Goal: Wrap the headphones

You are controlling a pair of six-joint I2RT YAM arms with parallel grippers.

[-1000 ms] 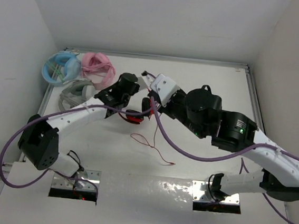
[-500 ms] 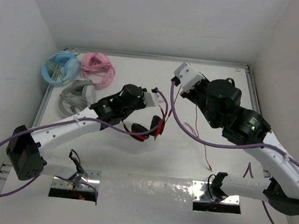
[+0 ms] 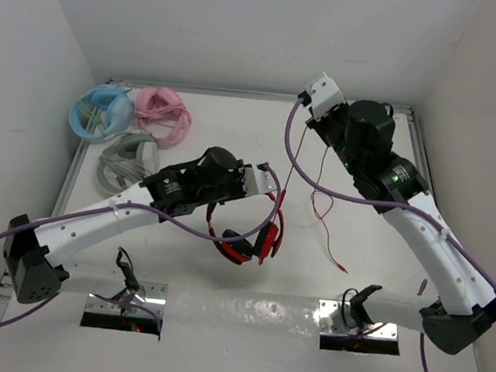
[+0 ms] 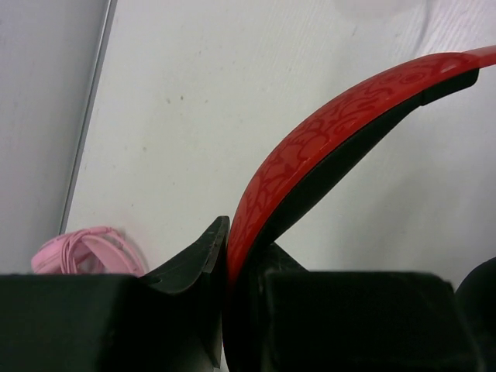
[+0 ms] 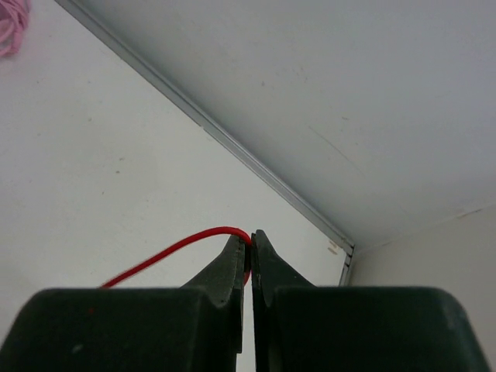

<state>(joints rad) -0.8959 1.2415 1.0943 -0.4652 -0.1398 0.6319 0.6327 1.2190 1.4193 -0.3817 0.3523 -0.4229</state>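
And the arms have split apart! A second ago both were bunched over the middle of the table (image 3: 179, 267) with the cable (image 3: 323, 171) lying slack in front of them; now the right gripper (image 5: 249, 236) has swung off to the far right corner, clamped shut on that thin red line, which arcs out of its tips in the wrist view. The left gripper (image 4: 232, 232) is closed on the headband and has carried the headphones (image 3: 235, 246) nearer the front. They hang off the table at centre, ear cups dangling below the fingers. The cable has come up with the right arm. One strand seems to run back to the headphones and the other drops to a free end lying on the table further right, though the line is too thin from above to trace for sure. So the slack looks mostly drawn out, which reads like the set-up for winding: headphones held in one gripper, cable in the other. No turns around the band are visible yet, so the wrapping itself looks not yet begun. The pink pair (image 3: 163, 112), grey pair (image 3: 127, 159) and blue pair (image 3: 101, 112) sit at the far left, well away.
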